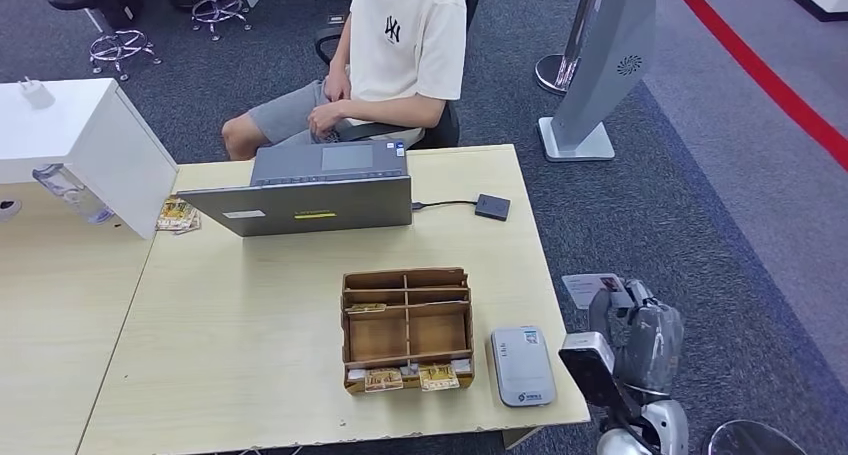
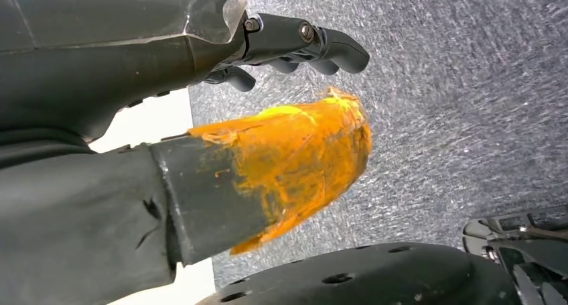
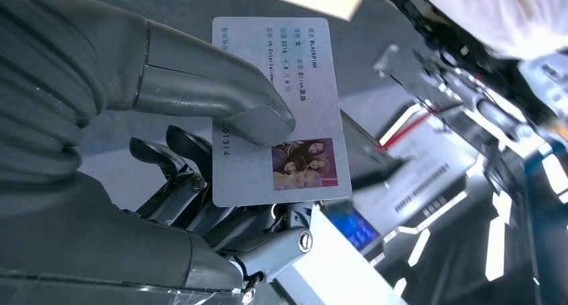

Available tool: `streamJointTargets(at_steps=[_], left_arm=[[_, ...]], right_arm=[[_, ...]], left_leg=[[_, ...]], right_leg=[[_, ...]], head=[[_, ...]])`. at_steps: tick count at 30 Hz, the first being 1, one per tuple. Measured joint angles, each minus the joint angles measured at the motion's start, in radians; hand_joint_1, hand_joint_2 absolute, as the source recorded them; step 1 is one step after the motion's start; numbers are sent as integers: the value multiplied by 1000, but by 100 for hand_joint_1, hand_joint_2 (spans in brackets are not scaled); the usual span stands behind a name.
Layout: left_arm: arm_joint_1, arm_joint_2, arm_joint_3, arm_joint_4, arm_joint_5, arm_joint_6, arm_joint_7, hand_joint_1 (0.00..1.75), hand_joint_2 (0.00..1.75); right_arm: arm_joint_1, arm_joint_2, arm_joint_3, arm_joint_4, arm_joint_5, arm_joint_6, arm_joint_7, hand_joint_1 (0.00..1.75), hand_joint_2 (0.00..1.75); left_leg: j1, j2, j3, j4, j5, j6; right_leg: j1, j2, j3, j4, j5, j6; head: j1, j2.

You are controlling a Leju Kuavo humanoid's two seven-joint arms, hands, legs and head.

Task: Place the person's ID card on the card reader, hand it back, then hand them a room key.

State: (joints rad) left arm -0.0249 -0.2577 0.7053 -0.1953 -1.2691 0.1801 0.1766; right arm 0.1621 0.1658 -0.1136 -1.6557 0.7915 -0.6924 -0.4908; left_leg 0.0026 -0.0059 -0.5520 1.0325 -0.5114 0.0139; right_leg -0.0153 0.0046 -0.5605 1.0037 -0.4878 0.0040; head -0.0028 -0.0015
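My right hand hangs beyond the table's right edge, level with the card reader, a white-grey slab on the near right corner. It pinches the ID card between the thumb and the darker fingers beneath; the pale card sticks out toward the table. Printed text and a small photo face the right wrist camera. Room key cards lie in the front slots of a wooden divided box. My left hand hangs over the carpet holding nothing, its thumb smeared orange.
A person in a cream shirt sits behind the far table edge. An open grey laptop stands in front of them, with a small black box on a cable beside it. A white cabinet is at the left.
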Motion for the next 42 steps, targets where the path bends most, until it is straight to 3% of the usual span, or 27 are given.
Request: streamJointTargets(at_steps=[10,17,25,29,32,37,42], left_arm=[[-8,-2,-3,0,-43,-12,12,0,0],[-17,1,-13,0,-78,-22,12,0,0],[-30,13,-40,0,-124,-41,18,0,0],[-35,19,-56,0,-146,-51,19,0,0],[-41,24,-69,0,-162,-57,25,0,0],[-54,31,-90,0,-186,-79,36,0,0],[-67,37,-108,0,-197,-93,42,0,0]], right_arm=[[-12,129,-55,-132,145,-1,-170,175,175],[-53,135,2,-142,340,-1,-203,175,175],[-219,125,102,-74,583,-1,-178,175,175],[-342,118,184,-1,695,-1,-9,175,175],[-452,89,291,66,752,-1,203,175,175],[-648,-32,540,194,762,0,599,175,175],[-802,-116,766,318,762,0,780,175,175]], left_leg=[[0,0,0,0,0,0],[0,-1,-1,0,0,0],[0,-1,0,0,2,-1],[0,0,0,0,2,-2],[0,0,0,0,3,-2],[0,1,0,0,3,-2],[0,0,0,1,3,-1]], right_leg=[[0,0,1,0,0,0],[0,0,1,0,0,0],[0,0,2,1,0,0],[0,0,1,2,1,0],[0,1,0,2,1,-1],[0,2,0,3,1,-1],[0,1,-1,3,1,-1]], head=[[0,0],[1,0],[1,0],[0,0],[0,0],[1,0],[0,0]])
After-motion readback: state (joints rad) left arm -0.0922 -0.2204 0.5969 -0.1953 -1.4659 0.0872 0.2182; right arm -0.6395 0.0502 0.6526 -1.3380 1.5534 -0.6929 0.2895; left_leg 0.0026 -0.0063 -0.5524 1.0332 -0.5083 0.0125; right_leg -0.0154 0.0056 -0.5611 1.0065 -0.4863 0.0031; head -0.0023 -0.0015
